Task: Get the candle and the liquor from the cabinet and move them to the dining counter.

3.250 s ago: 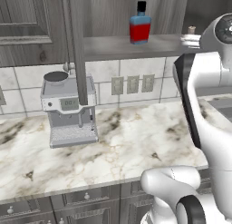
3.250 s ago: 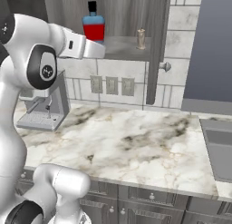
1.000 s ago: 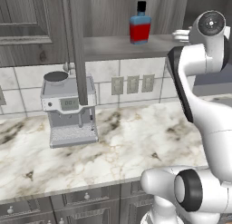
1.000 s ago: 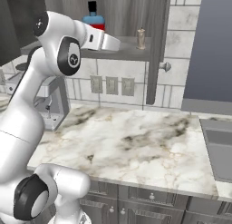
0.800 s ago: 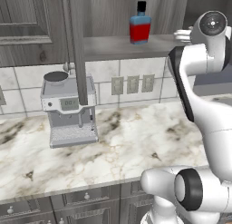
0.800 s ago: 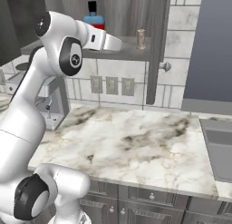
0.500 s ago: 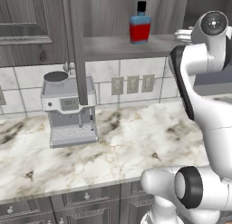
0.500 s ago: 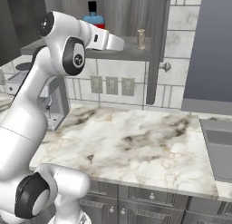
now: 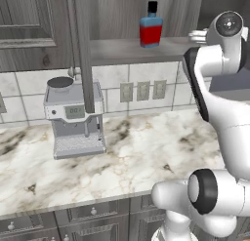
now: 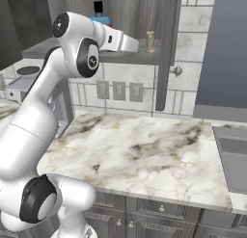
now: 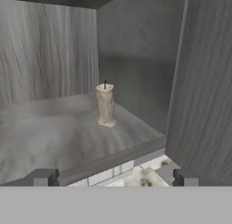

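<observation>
The 2 dark fingertips [image 11: 44,177] of the gripper [image 11: 114,177] are standing spread as wide as they go, with nothing between them, at the front edge of the cabinet [image 11: 68,123] shelf. Straight ahead of them, farther in on the shelf, the candle [image 11: 105,105] is standing upright: a pale stubby cylinder with a short dark wick, apart from the fingertips and untouched. It is sitting near the shelf's right end, just left of the dark wood-grain door panel that is filling the right side of the hand view.

In the right base view the gripper [image 10: 131,43] is reaching toward the shelf from the left, level with the candle [image 10: 150,41], which is standing just beyond it and left of the open cabinet [image 10: 164,49] door with its small round knob. The liquor [image 10: 100,15] bottle is standing farther left on the same shelf, partly hidden behind the white arm.

In the left base view the liquor [image 9: 151,30], blue above and red below with a black cap, is standing upright on the cabinet [image 9: 122,50] shelf, well left of the arm's wrist.

Below the shelf, a grey coffee machine [image 9: 74,119] is sitting on the marble worktop [image 9: 127,157] against the tiled wall, left of 3 wall outlets [image 9: 142,90]
</observation>
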Available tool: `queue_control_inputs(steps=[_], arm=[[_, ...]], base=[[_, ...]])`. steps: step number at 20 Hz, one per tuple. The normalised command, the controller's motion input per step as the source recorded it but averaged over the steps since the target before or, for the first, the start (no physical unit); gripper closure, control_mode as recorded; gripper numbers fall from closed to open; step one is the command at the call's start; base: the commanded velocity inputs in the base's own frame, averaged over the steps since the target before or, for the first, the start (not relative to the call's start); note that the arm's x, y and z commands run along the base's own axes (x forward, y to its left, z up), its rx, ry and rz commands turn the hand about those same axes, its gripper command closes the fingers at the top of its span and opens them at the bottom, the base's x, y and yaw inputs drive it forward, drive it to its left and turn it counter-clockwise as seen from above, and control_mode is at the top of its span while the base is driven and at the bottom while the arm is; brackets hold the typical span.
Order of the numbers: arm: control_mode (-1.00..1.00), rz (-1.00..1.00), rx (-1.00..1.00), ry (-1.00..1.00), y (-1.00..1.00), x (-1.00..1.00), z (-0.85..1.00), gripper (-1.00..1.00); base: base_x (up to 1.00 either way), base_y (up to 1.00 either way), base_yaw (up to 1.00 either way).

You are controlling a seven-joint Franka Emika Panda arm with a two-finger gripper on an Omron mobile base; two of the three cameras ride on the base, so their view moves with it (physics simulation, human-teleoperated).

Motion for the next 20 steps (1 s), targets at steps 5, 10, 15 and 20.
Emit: queue_control_inputs(steps=[5, 10, 15, 20], arm=[[-1.0, 0.0, 0.0, -0.01, 0.0, 0.32, 0.0, -1.0], [-1.0, 0.0, 0.0, -0.01, 0.0, 0.34, 0.0, -1.0], [-1.0, 0.0, 0.0, 0.0, 0.0, 0.24, 0.0, -1.0], [-1.0, 0.0, 0.0, 0.0, 0.0, 0.25, 0.0, -1.0]], base=[[0.0, 0.0, 0.0], [0.0, 0.0, 0.0], [0.0, 0.0, 0.0], [0.0, 0.0, 0.0]])
